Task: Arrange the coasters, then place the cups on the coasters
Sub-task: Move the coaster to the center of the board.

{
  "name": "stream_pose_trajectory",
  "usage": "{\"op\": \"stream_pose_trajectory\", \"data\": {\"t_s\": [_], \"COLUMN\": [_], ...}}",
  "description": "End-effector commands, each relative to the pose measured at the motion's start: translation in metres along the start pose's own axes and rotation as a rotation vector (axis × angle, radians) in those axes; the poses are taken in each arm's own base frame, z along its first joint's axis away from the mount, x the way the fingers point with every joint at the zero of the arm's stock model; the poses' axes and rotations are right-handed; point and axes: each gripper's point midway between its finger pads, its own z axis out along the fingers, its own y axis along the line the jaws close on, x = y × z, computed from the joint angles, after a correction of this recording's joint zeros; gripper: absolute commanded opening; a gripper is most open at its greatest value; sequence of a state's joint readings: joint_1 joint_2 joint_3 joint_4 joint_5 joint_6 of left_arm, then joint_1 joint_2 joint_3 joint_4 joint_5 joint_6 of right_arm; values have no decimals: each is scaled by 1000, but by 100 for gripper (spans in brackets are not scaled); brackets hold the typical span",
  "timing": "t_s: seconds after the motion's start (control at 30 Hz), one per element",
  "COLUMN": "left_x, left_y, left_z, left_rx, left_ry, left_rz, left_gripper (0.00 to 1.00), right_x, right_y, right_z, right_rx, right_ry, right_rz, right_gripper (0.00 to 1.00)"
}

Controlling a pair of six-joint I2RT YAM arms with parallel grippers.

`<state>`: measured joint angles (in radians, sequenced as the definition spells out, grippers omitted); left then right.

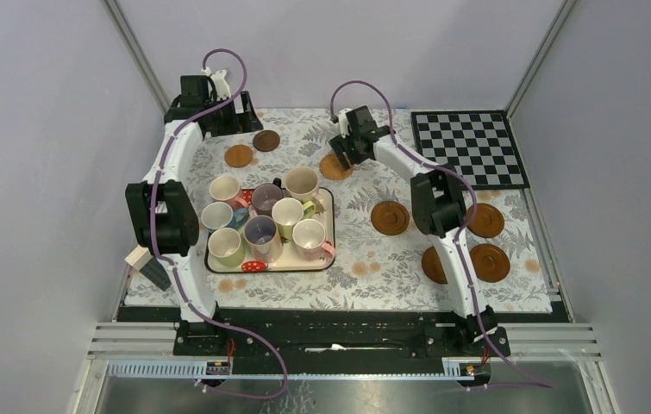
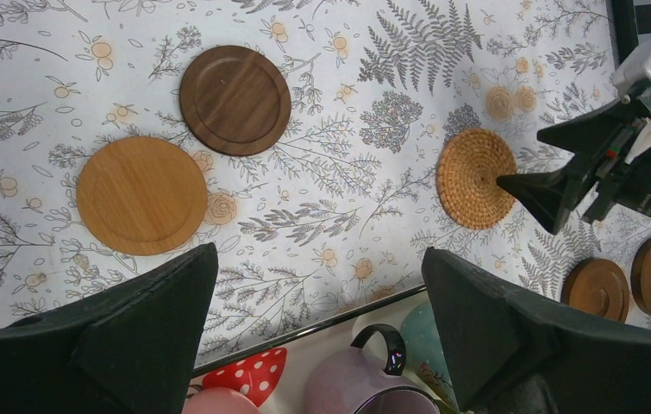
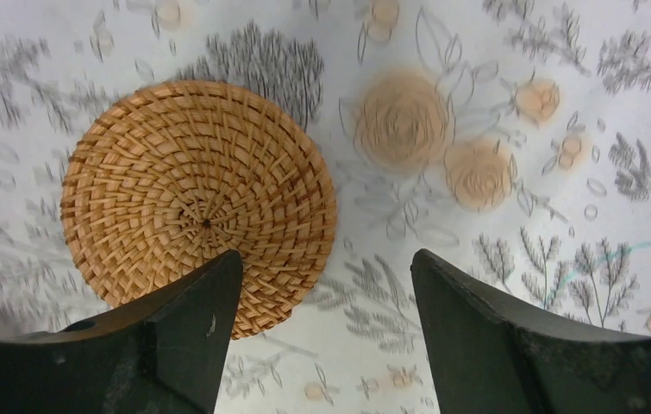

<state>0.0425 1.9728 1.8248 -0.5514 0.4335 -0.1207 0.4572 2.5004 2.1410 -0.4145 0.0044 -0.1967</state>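
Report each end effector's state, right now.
Left end effector: open, holding nothing.
Right end effector: open, empty, one finger over the woven coaster.

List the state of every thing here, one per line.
woven coaster, flat, bare.
dark wood coaster, flat, bare.
light wood coaster, flat, bare.
right-side dark coasters, four, flat, bare.
mugs, eight, upright, crowded in the tray, none on a coaster.
left gripper, open, empty.
right gripper, open, empty, one finger over the woven coaster's edge.
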Motion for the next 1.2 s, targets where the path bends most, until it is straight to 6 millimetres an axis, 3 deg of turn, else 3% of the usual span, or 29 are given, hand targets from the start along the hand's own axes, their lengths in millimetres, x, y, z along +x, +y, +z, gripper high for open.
{"op": "stream_pose_trajectory", "data": {"t_s": [0.0, 0.17, 0.4, 0.73, 1.17], "left_x": [-19, -20, -23, -22, -22], "left_y": [-7, -7, -8, -6, -7], "left_z": [-1, 2, 5, 6, 6], "left_rx": [22, 27, 34, 34, 33], "left_ry": [-47, -45, -48, -45, -46], "left_rz": [10, 3, -3, -5, -7], "left_gripper": [99, 99, 99, 99, 99], "right_x": [37, 57, 95, 97, 143], "right_y": [-8, 5, 17, 47, 70], "right_z": [-31, -54, -70, -78, -110], "right_rx": [-56, -127, -178, -210, -267], "right_ry": [114, 121, 169, 137, 163], "right_rz": [-51, -100, -162, -271, -401], "right_gripper": [78, 78, 77, 79, 78]}}
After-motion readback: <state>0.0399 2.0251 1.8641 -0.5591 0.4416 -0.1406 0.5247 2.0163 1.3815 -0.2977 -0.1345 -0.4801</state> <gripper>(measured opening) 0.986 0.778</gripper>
